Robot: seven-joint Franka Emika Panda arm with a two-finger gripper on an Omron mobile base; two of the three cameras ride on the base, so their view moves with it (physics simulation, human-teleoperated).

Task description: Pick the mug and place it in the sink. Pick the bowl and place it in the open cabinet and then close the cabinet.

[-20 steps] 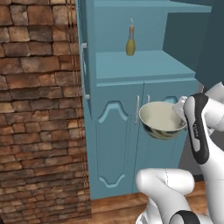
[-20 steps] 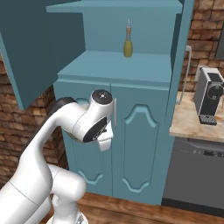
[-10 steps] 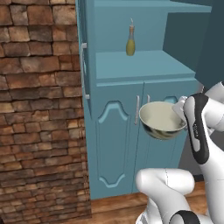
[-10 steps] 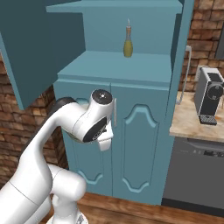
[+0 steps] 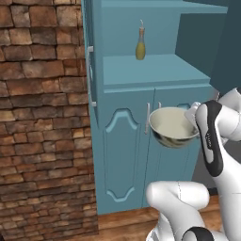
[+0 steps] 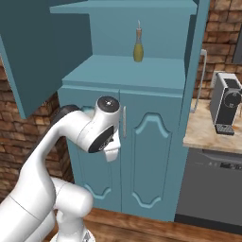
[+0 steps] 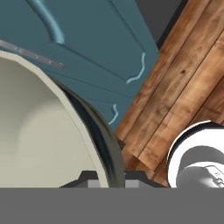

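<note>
Fingers [image 7: 107,177] clamped on the bowl [image 5: 172,127] rim, holding it in front of the cabinet's [image 5: 127,141] lower doors, below its open shelf [image 5: 150,70].

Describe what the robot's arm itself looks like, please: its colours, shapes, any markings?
The arm is built of smooth, rounded, glossy white segments with dark grey to black bands at the joints. One joint carries a round white cap with a small dark centre. The gripper ends in two small dark fingertips. No cables show, but small markings do.

Brick wall [image 5: 42,117] at left, wooden plank floor [image 7: 183,83] below, stone counter [image 6: 210,134] bearing a coffee machine [image 6: 227,105].
</note>
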